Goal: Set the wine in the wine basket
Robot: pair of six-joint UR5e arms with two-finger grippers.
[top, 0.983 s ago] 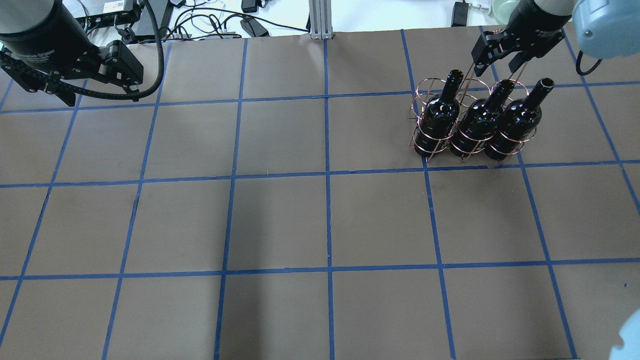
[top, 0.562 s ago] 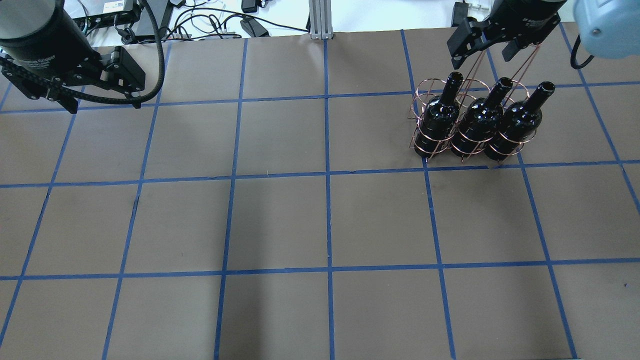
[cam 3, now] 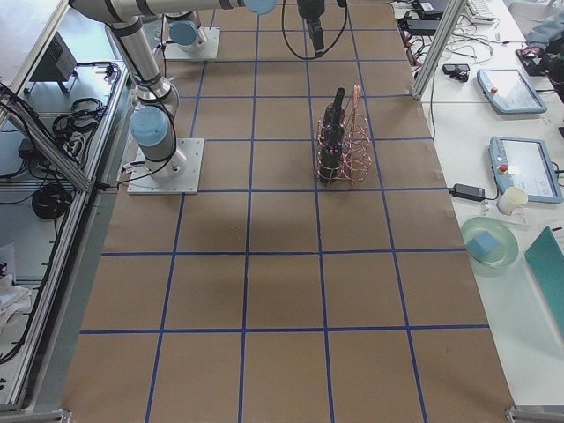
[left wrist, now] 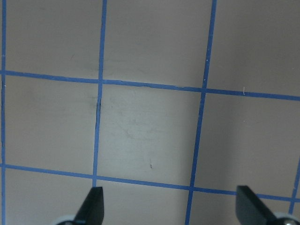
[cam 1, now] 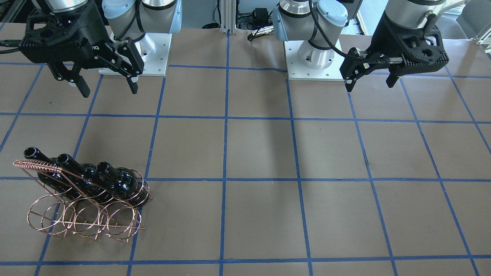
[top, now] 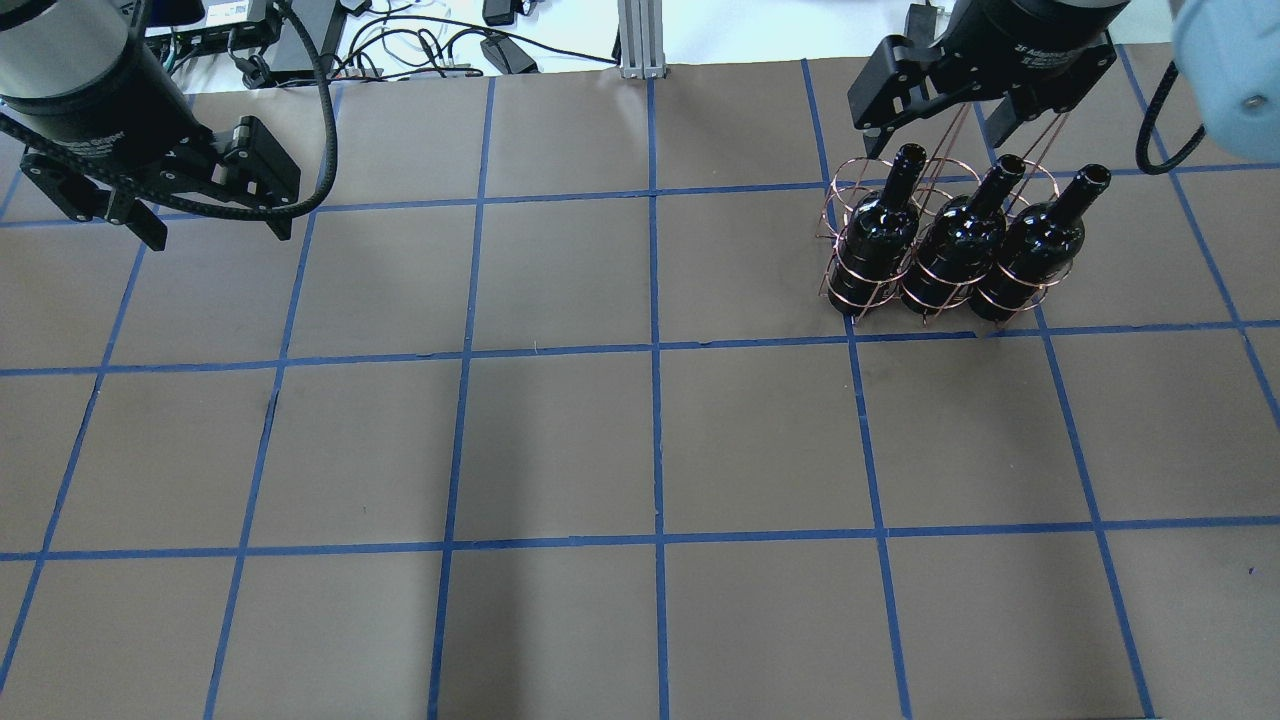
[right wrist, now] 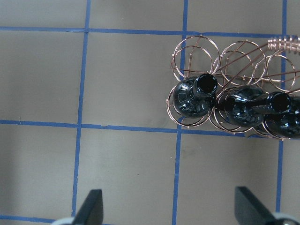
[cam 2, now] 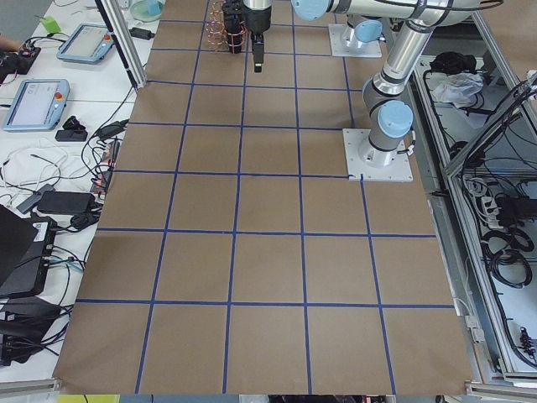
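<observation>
Three glossy near-black wine bottles (top: 960,240) stand upright side by side in the copper wire basket (top: 846,292), in the row of rings nearer the robot. The far row (cam 1: 76,220) is empty. The basket's coiled handle (cam 1: 36,165) stands up beside the bottles (cam 1: 119,184). My right gripper (top: 935,122) is open and empty, above and just behind the basket, touching nothing. Its wrist view shows the bottles (right wrist: 193,96) and the rings (right wrist: 197,50) below the open fingers (right wrist: 91,208). My left gripper (top: 218,228) is open and empty, far off at the table's left.
The brown table has a blue tape grid (top: 655,350). Cables and power bricks (top: 400,45) lie past its far edge. The arm bases (cam 1: 314,57) stand on the robot's side. The left wrist view shows only the bare table (left wrist: 150,126).
My right gripper has risen and shifted left over the basket, away from the bottle necks. My left gripper has moved a little toward the table's middle. The bottles and basket have not moved.
</observation>
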